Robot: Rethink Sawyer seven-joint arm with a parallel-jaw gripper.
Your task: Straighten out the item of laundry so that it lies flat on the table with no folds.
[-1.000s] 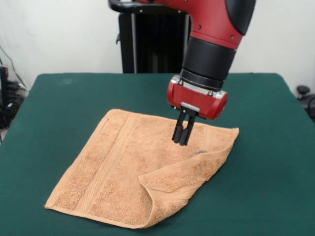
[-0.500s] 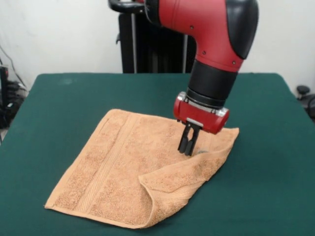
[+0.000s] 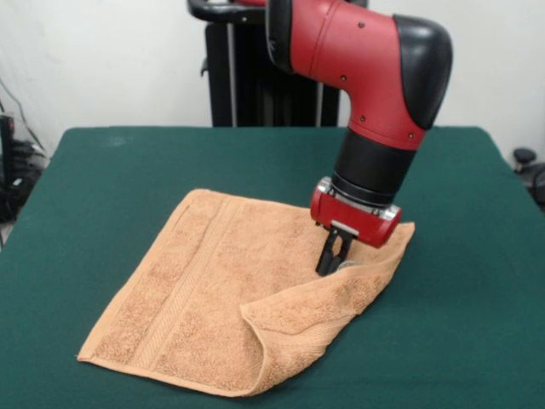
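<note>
Orange-tan terry towel (image 3: pixel 230 298) lies on the dark green table (image 3: pixel 102 187), roughly mid-table and toward the near edge in the front view. Sits as a diamond, one corner pointing at the near left, another at the right. Woven border band runs along its left side, parallel to that edge. Not flat: near-right corner is folded over onto the towel's top, making a triangular flap (image 3: pixel 311 311) with a thick rolled fold along the near edge. Rest of the cloth looks mostly smooth, slight ripples only.

Red and black arm (image 3: pixel 366 77) comes down from above, tilted, wrist over the right part of the towel. Gripper (image 3: pixel 331 262) has its black fingers (image 3: pixel 326 256) drawn close together, little or no gap visible between them, tips down at the cloth right at the upper edge of the folded flap, near the towel's right corner. Tips appear to touch the towel; can't tell whether any cloth is pinched between them. Small pale-grey spot just beside the tips on the towel, too small to identify.

Black pedestal (image 3: pixel 255 85) behind the table against a white wall.
</note>
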